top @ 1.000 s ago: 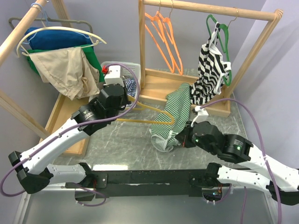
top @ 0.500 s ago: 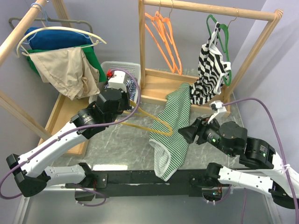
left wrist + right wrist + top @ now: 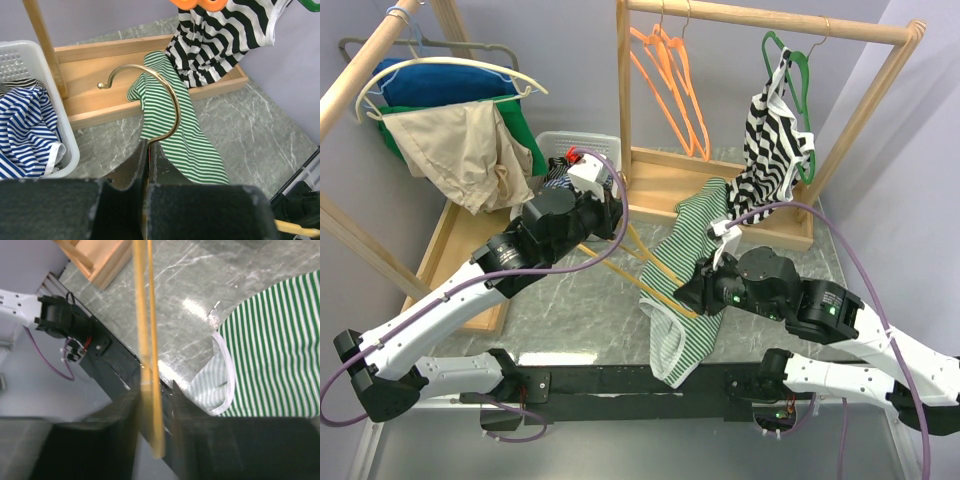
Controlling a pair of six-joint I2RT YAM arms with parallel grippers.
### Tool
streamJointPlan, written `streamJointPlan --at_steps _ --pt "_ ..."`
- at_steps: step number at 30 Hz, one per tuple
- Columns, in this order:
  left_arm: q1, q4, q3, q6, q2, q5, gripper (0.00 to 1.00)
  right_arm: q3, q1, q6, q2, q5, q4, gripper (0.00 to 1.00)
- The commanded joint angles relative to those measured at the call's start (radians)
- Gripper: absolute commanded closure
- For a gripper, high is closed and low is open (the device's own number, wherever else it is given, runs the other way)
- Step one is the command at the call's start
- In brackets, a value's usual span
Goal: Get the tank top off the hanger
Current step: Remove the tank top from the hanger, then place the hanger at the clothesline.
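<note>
The green-and-white striped tank top (image 3: 692, 235) lies on the table from the rack's wooden base to near the front edge. My left gripper (image 3: 617, 215) is shut on the base of the hanger's gold hook (image 3: 170, 95), seen in the left wrist view (image 3: 149, 145), with the tank top (image 3: 185, 135) below it. My right gripper (image 3: 685, 295) is at the hanger's lower end. In the right wrist view its jaws (image 3: 152, 390) stand apart, with the blurred wooden hanger arm (image 3: 142, 315) running between them. The tank top's white-edged opening (image 3: 280, 350) lies to the right.
A white basket (image 3: 552, 145) with blue striped cloth stands behind the left arm. The far wooden rack (image 3: 770, 18) carries orange hangers (image 3: 675, 90) and a black-and-white striped garment (image 3: 775, 150). A left rack holds beige and blue clothes (image 3: 460, 140). The table's front rail (image 3: 100, 347) lies clear of the right gripper.
My right gripper has let go of the tank top and moved left to the hanger's lower arm. The tank top now lies nearer the front edge. My left gripper has shifted right with the hook.
</note>
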Motion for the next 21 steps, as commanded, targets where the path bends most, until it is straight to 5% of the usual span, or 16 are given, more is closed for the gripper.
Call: streamJointPlan --at_steps 1,4,8,11,15,18,21 --pt "0.002 0.06 0.023 0.017 -0.003 0.037 0.99 0.001 0.004 -0.018 -0.042 -0.033 0.066 0.79" --pt "0.002 0.063 0.017 0.015 -0.003 0.029 0.99 -0.006 0.004 -0.016 -0.062 -0.039 0.069 0.98" --pt "0.002 0.057 0.025 0.009 0.012 0.022 0.99 -0.004 0.006 -0.007 -0.068 -0.041 0.06 1.0" --pt "0.002 0.06 0.031 0.0 0.021 0.037 0.6 0.005 0.006 0.016 -0.06 -0.009 0.035 1.0" --pt "0.002 0.057 0.033 -0.014 0.027 0.038 0.25 0.02 0.006 0.062 -0.07 0.062 -0.02 1.0" --pt "0.002 0.051 0.02 -0.028 0.009 -0.006 0.08 0.039 0.004 0.125 -0.076 0.171 -0.099 1.0" --pt "0.002 0.064 -0.019 -0.049 -0.035 -0.052 0.0 0.063 0.006 0.201 -0.083 0.295 -0.205 1.0"
